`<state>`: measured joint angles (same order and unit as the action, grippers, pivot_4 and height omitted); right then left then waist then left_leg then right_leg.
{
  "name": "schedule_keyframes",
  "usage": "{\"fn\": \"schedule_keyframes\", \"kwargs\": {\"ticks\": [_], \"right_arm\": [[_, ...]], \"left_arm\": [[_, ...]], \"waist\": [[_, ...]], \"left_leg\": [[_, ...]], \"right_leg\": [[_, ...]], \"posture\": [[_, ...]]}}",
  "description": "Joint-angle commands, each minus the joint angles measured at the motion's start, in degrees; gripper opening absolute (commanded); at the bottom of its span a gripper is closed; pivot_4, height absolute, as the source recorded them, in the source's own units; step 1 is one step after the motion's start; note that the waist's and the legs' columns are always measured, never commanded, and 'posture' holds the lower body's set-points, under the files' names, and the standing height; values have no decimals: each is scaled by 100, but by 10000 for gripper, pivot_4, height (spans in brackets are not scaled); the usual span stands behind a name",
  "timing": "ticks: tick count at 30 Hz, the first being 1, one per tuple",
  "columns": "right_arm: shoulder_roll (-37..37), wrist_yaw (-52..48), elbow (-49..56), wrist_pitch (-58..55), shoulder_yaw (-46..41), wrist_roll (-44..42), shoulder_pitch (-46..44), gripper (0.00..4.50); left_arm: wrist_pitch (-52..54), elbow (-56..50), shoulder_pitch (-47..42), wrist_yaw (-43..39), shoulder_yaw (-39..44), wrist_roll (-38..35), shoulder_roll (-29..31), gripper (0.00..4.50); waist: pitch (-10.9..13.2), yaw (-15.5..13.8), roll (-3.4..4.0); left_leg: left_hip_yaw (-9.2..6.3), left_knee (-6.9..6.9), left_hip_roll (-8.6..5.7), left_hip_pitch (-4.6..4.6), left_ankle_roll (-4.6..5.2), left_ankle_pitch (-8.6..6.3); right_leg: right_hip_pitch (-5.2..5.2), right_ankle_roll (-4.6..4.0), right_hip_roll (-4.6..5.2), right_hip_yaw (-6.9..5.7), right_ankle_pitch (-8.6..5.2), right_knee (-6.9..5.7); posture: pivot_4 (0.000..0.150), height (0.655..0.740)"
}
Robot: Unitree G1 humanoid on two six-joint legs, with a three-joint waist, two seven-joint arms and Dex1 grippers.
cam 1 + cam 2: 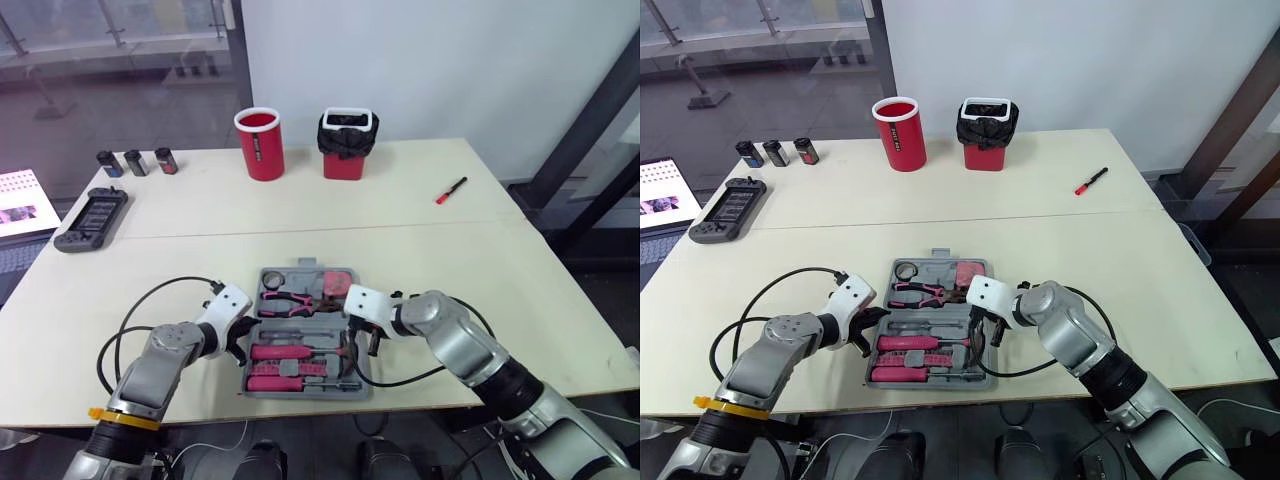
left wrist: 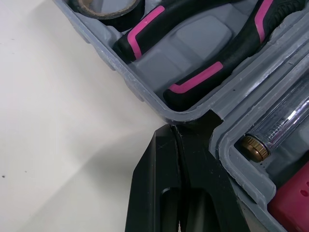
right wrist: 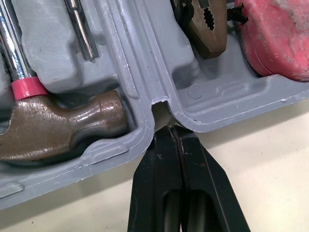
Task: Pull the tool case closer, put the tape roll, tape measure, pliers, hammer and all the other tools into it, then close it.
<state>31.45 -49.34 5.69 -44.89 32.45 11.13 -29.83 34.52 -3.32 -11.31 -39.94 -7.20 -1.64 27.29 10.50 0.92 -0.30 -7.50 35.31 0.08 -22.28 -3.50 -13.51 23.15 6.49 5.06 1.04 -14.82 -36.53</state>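
Left gripper and right gripper, jaws pressed together, are touching opposite hinge ends of the open tool case, its hinge running left-right on the near bench; we are judging both arms equally near.

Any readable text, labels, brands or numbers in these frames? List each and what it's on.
Nothing can be read as words or numbers.
red cup: dark vertical label strip, too small to read.
laptop screen: pink and white content, blurred.
three small dark containers: labels too small to read.
tool case: no lettering on the parts shown in the wrist views.
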Motion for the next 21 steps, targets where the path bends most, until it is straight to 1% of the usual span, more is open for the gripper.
{"fn": "schedule_keyframes", "kwargs": {"ticks": [1, 6, 14, 18, 21], "right_arm": [[-127, -322, 520, 11, 249, -221, 155, 270], [-106, -309, 630, -64, 223, -207, 221, 270], [-274, -130, 241, 193, 113, -87, 73, 270], [-332, -168, 117, 223, 78, -74, -28, 270], [-328, -219, 77, 251, 82, -67, -53, 270]], "left_arm": [[119, -204, 242, -489, -804, -257, -271, 0], [196, -282, 283, -492, -789, -241, -290, 0], [408, -418, 305, -413, -751, -242, -336, 0], [484, -501, 326, -388, -690, -267, -331, 0], [553, -574, 387, -373, -668, -272, -315, 0]], "waist": [[-16, -1, 14], [-21, -5, 19], [-33, 8, 18], [-33, 17, 18], [-33, 19, 18]], "left_leg": [[0, -6, 0, 0, 0, 0], [1, -13, 0, 0, 0, 0], [1, -12, 0, 2, 0, 0], [1, -10, 0, 29, 0, 0], [1, -11, 0, 47, -1, 0]], "right_leg": [[-2, 0, 0, 0, 0, 10], [-5, 0, 0, -1, 0, 23], [-8, -5, 0, -1, -2, 25], [-33, -18, 0, -1, -10, 26], [-48, -2, 0, 0, -22, 26]], "posture": [[1500, 7387], [1500, 7387], [1500, 7387], [1500, 7387], [1500, 7387]]}}
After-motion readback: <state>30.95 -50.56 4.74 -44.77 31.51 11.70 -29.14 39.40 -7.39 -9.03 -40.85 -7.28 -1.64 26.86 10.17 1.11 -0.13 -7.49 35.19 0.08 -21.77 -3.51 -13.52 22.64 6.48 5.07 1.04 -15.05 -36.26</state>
